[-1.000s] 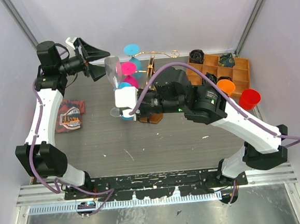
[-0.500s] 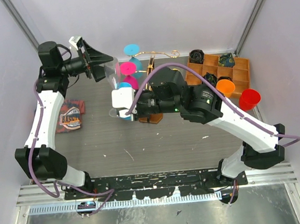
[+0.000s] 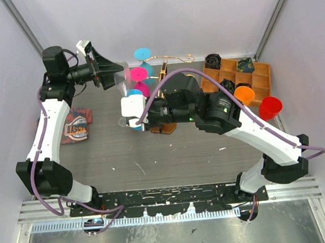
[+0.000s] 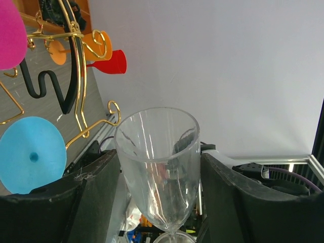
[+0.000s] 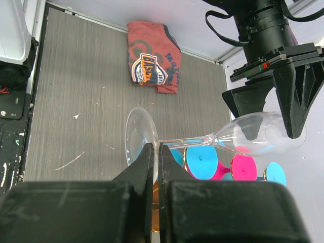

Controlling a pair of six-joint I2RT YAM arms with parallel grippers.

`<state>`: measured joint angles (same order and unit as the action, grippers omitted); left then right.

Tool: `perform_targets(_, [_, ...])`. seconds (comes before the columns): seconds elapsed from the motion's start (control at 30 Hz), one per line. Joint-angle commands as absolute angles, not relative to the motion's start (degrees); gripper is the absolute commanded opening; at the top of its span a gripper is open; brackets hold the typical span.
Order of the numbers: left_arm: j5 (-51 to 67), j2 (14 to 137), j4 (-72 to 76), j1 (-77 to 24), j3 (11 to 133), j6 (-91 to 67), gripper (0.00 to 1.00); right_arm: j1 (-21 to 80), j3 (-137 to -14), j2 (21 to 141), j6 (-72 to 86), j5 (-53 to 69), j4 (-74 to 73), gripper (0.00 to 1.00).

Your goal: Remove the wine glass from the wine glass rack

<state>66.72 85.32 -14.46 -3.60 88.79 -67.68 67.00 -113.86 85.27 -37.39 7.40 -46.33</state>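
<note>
Pinching the foot, the right hand holds the wine glass sideways in the air beside the rack. It seems to be offering the bowl to the left hand, whose wide-set fingers bracket it; contact is unclear.

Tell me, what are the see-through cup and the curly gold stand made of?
The wine glass looks like clear glass, or maybe clear plastic: glossy, and you see straight through it. The rack looks like thin metal wire with a shiny gold finish, bent into curls.
</note>
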Motion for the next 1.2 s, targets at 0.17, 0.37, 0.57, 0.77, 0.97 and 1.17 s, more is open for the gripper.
perform_targets(0.17, [71.2, 84.2, -16.4, -3.7, 89.1, -66.8, 0.74, 67.2, -114.3, 84.6, -37.1, 7.7, -41.5, 0.01])
perform_targets(0.37, [71.2, 84.0, -16.1, -3.8, 89.4, -66.5, 0.57, 67.2, -113.7, 84.3, -36.8, 7.6, -41.2, 0.01])
perform_targets(0.57, [71.0, 83.4, -16.2, -3.8, 88.7, -66.4, 0.52, 67.2, -112.3, 83.8, -35.1, 5.7, -39.0, 0.04])
perform_targets(0.77, [71.0, 83.1, -16.3, -3.7, 88.8, -66.4, 0.50, 67.2, -111.3, 82.5, -32.9, 3.5, -37.8, 0.38])
perform_targets(0.97, [70.9, 82.9, -16.3, -2.1, 88.4, -66.4, 0.49, 67.3, -108.3, 78.8, -32.0, 0.1, -36.7, 0.67])
perform_targets(1.17, [70.6, 82.3, -15.6, 5.4, 87.5, -67.0, 0.49, 67.2, -104.3, 73.6, -32.1, -5.4, -35.3, 0.72])
